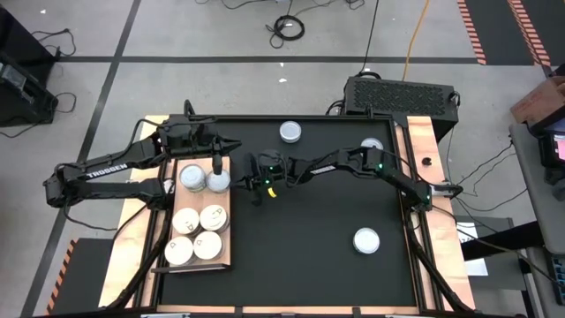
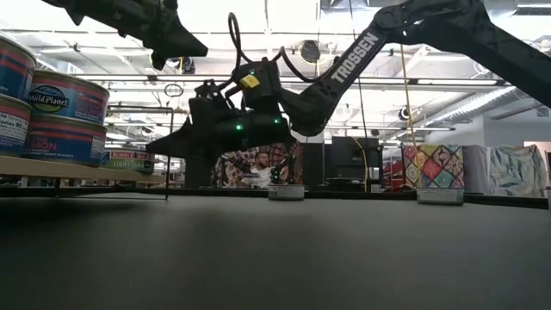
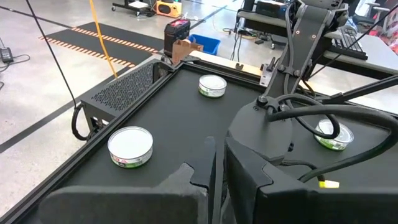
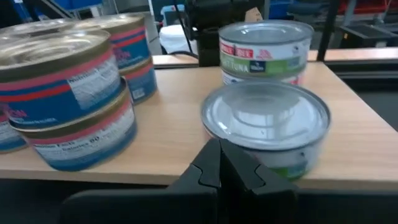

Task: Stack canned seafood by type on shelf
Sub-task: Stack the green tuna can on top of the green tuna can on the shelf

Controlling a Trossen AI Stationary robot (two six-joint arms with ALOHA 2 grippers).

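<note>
Black mat carries the shelf, holding stacked tins, six tops showing from above: four cream, two silver. Right gripper, clenched and empty, sits beside the shelf; left gripper over it, grip undeterminable.

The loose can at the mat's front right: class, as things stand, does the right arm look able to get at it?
Probably yes. The can sits alone on bare black mat, nothing beside or over it. The right pincer is shut near the shelf, so that arm would need to swing back first.
</note>
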